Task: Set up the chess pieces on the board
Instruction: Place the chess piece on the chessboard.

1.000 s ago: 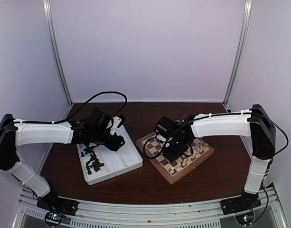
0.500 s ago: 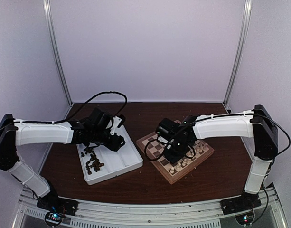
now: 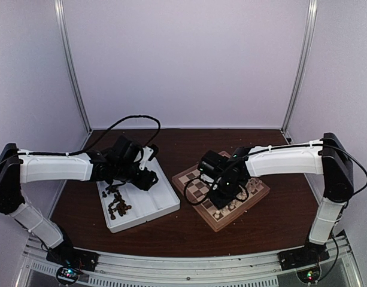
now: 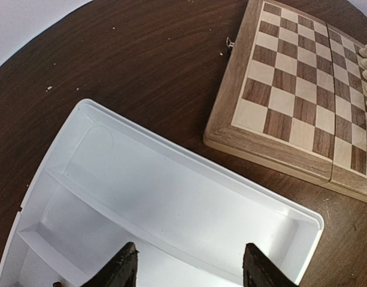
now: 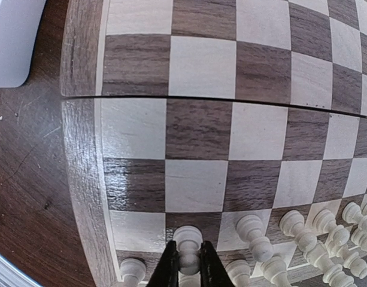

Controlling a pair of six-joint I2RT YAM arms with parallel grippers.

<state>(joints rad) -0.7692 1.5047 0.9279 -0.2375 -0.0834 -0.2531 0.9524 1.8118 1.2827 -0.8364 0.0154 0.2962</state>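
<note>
Clamping the right gripper (image 5: 189,269) on a cream-white pawn (image 5: 188,240) standing upright, long axis vertical, near the board (image 5: 81,72) rim, base showing just beyond the fingertips. Hovering the left gripper (image 4: 189,272), spread wide, over the white tray (image 4: 171,161); dark pieces (image 3: 118,203) probably lying inside, blurring together.

Right gripper (image 5: 188,263) in tight spot: my fingers pinch cream piece (image 5: 188,240), cream neighbours (image 5: 252,229) crowd right side, edge piece (image 5: 133,269) just left. Board (image 5: 198,128) beyond bare, wide open. Left gripper (image 4: 189,272), fingers spread, over bare tray (image 4: 171,197) compartment; dark pieces (image 3: 118,206) heaped in other compartment. Table (image 4: 141,66) strip between tray and board free.
</note>
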